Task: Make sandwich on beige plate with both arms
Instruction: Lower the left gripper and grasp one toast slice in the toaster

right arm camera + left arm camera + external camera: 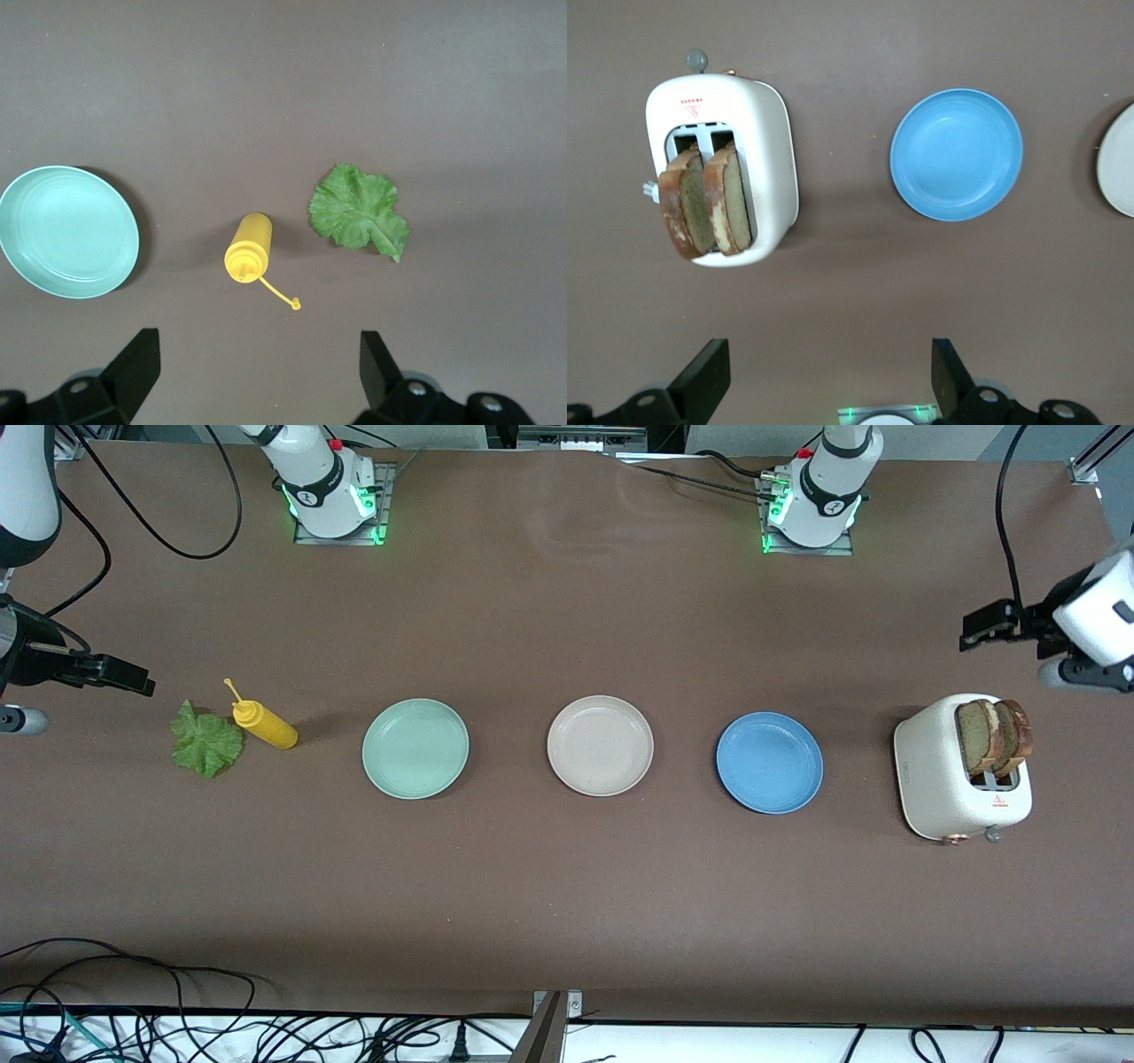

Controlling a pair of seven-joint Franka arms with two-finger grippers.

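The beige plate lies bare at the table's middle; only its rim shows in the left wrist view. Two tan bread slices with dark crusts stand in the slots of a white toaster at the left arm's end. A ruffled green lettuce leaf lies flat at the right arm's end. My left gripper hangs open and holds nothing, over bare table beside the toaster. My right gripper hangs open, nothing in it, over bare table beside the lettuce.
A yellow squeeze bottle stands upright next to the lettuce. A mint-green plate and a blue plate flank the beige one. Cables trail along the table edge nearest the camera.
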